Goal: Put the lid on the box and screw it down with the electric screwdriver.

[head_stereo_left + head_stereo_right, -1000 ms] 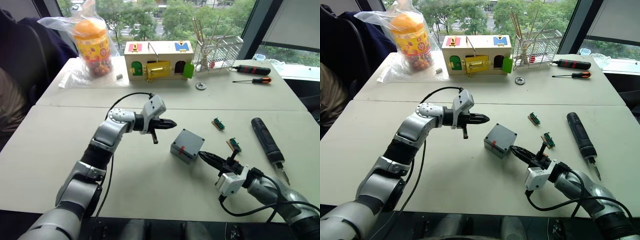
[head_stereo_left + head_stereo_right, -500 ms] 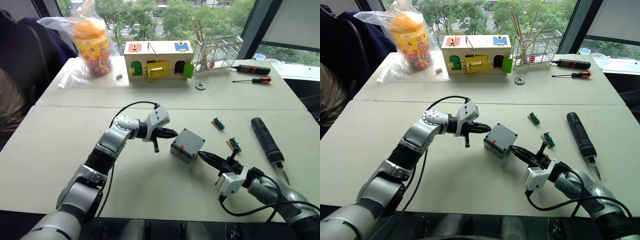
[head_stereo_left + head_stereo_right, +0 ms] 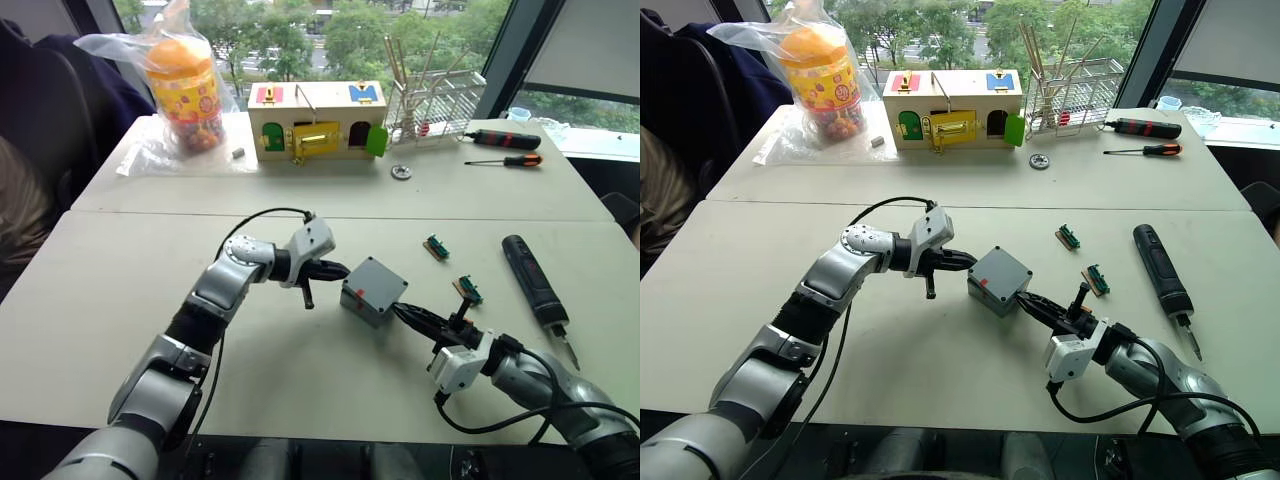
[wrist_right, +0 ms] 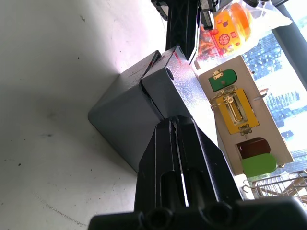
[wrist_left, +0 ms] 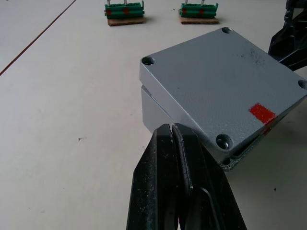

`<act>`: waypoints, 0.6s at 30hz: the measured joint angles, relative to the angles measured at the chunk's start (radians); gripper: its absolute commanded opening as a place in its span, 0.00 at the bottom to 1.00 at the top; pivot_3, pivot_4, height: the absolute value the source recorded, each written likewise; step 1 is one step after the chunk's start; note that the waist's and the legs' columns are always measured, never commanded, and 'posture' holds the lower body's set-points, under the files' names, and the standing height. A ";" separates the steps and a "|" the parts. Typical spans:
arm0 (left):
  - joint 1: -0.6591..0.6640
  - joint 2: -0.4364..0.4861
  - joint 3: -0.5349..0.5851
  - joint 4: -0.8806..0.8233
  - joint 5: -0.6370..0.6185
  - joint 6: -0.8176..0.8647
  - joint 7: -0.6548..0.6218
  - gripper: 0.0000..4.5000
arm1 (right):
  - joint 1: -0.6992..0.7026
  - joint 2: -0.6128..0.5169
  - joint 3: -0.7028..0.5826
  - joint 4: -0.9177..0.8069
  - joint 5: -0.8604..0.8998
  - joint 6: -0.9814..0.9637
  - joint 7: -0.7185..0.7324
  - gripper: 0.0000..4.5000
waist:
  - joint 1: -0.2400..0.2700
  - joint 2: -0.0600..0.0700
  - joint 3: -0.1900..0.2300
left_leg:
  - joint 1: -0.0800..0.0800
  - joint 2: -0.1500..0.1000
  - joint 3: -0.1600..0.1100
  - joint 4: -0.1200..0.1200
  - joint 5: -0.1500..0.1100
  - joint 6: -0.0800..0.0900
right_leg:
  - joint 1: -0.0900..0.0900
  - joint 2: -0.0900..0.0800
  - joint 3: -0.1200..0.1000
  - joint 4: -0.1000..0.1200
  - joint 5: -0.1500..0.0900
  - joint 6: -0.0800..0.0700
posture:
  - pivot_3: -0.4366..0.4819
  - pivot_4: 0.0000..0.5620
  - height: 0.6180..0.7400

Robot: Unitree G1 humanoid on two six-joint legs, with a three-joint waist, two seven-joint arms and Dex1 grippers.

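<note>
Both tools, left (image 3: 338, 270) and right (image 3: 405, 315), press clenched tips against opposite sides of the small grey plastic box (image 3: 373, 292) mid-counter (image 3: 300, 350), nudging its flat grey lid (image 5: 225, 96) square; next comes fetching the thick black electric screwdriver (image 3: 533, 280).

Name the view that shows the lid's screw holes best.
The left wrist view: the lid lies face-on atop the box, all four corner holes visible. The right wrist view gives one corner hole at a steep angle; in the eye views the lid is small and its holes hardly show.
</note>
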 measured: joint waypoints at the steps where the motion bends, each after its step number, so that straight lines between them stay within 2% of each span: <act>1: 0.001 0.002 0.000 -0.004 0.000 0.001 0.000 0.00 | -0.001 0.000 0.000 0.000 0.000 0.000 0.000 0.01 | 0.000 0.000 0.000 | 0.000 0.000 0.000 0.000 0.000 0.000 | 0.000 0.000 0.000 0.000 0.000 0.000 | 0.48 0.27 1.00; 18: 0.017 0.004 -0.001 -0.062 0.001 0.034 0.000 0.00 | 0.014 0.000 -0.006 0.001 0.002 0.000 0.008 0.01 | 0.000 0.000 0.000 | 0.000 0.000 0.000 0.000 0.000 0.000 | 0.000 0.000 0.000 0.000 0.000 0.000 | 0.48 0.27 1.00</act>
